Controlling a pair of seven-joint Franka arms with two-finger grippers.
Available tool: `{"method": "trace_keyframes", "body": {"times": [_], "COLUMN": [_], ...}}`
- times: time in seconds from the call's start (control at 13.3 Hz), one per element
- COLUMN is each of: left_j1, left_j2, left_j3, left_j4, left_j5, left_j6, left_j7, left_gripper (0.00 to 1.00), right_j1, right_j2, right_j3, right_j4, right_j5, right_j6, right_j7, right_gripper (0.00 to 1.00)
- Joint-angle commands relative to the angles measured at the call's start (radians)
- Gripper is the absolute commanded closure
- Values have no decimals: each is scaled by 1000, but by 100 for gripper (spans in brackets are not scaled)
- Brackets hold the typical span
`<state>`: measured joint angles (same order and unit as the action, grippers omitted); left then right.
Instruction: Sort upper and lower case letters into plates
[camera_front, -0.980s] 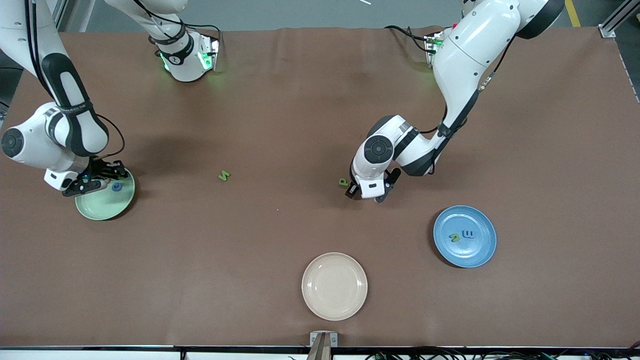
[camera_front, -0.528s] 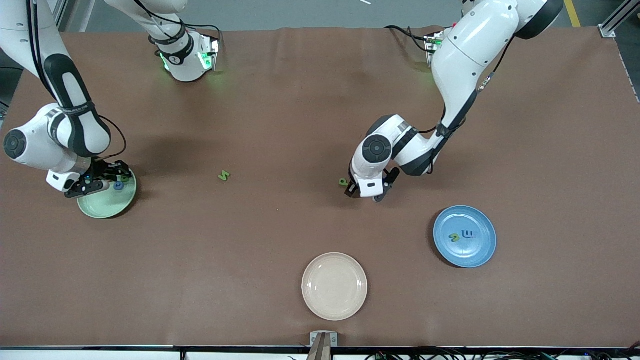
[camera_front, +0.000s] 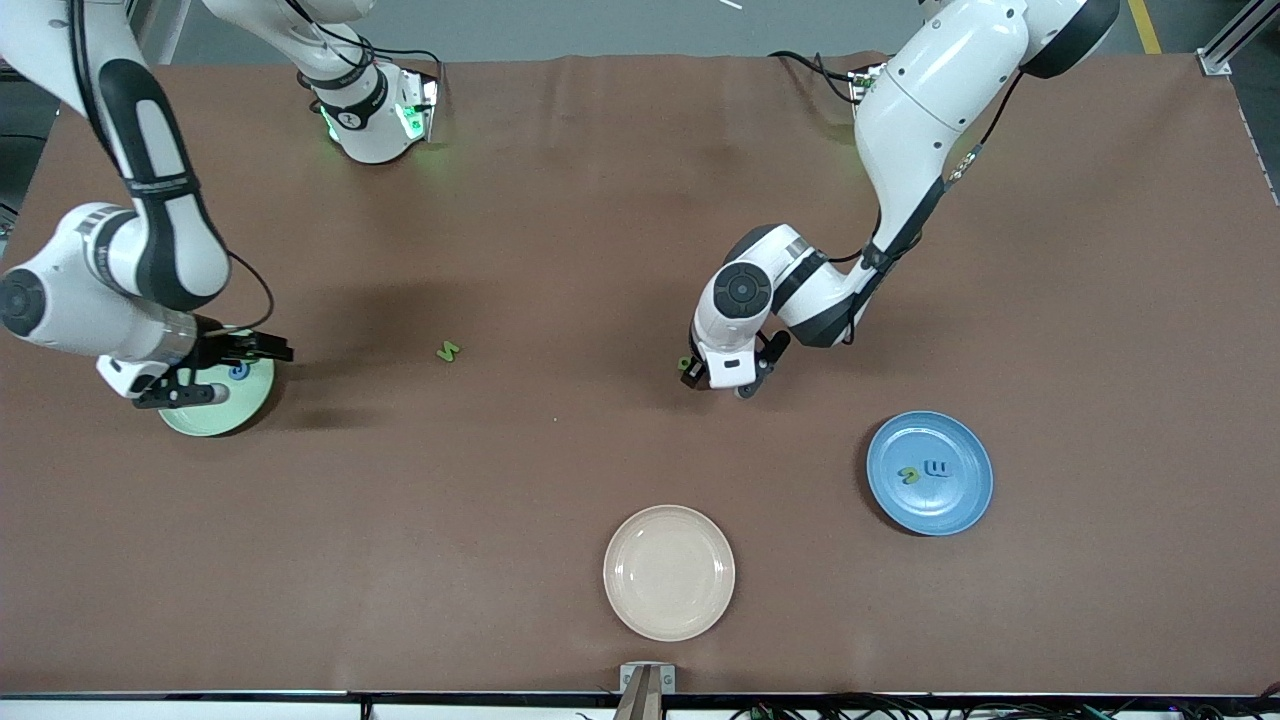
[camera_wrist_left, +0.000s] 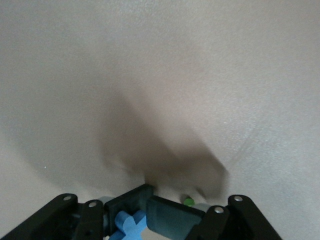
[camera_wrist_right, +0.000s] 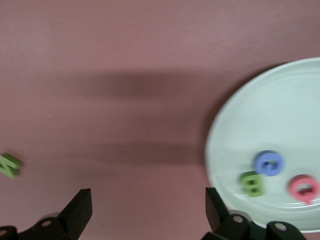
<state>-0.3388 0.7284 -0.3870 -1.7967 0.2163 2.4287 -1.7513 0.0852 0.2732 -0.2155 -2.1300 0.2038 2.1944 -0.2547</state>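
**Two arms sorting small letters on a brown table**

Front view: The right gripper (camera_front: 215, 372) is hanging over the light green plate (camera_front: 215, 415) at the middle left of the frame. A blue letter (camera_front: 238, 371) is lying in that round, smooth plate. A flat green letter (camera_front: 448, 351) is lying alone on the brown table cover (camera_front: 560, 250), between the two arms. The left gripper (camera_front: 722, 380) is sitting low over the table near the frame's middle, with a green letter piece (camera_front: 685, 364) at its tip. The blue plate (camera_front: 930, 473) at the lower right is holding two letters (camera_front: 925, 471). A cream plate (camera_front: 669, 572) is sitting at the bottom middle.

Left wrist view: The left gripper's dark fingers (camera_wrist_left: 170, 215) are sitting close together, and I cannot tell if they are gripping anything. A blue piece (camera_wrist_left: 127, 224) and a green bit (camera_wrist_left: 188, 201) are peeking out beside them.

Right wrist view: The right gripper's fingers (camera_wrist_right: 77, 210) are spread wide, holding nothing. The pale green plate (camera_wrist_right: 280, 120) is holding blue (camera_wrist_right: 269, 163), green (camera_wrist_right: 251, 183) and pink (camera_wrist_right: 304, 187) letters. The lone green letter (camera_wrist_right: 8, 165) is lying on the cover.
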Motion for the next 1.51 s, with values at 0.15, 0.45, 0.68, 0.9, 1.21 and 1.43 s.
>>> {"method": "trace_keyframes", "body": {"times": [0.15, 0.45, 0.68, 0.9, 1.21, 1.43], "left_j1": [17, 20, 63, 157, 288, 397], "left_j2": [-27, -30, -46, -75, -73, -66], "left_j3": [-4, -6, -6, -6, 4, 5], "left_j4": [49, 150, 223, 226, 221, 220], "left_j5": [23, 20, 20, 20, 31, 64], "left_j6": [-22, -143, -227, -263, -270, -292], "left_j7": [-2, 10, 94, 312, 599, 809], "left_gripper": [100, 100, 100, 100, 100, 100], "right_j1": [152, 231, 320, 399, 449, 470], "right_j2": [-6, -2, 3, 30, 49, 70], "right_j3": [-4, -4, -4, -4, -2, -1], "right_j4": [-24, -89, -117, -130, -180, -183], "right_j5": [16, 17, 17, 16, 16, 16], "right_j6": [24, 154, 220, 287, 390, 407], "right_j7": [428, 748, 885, 899, 888, 887], "right_gripper": [0, 0, 0, 0, 0, 0]}}
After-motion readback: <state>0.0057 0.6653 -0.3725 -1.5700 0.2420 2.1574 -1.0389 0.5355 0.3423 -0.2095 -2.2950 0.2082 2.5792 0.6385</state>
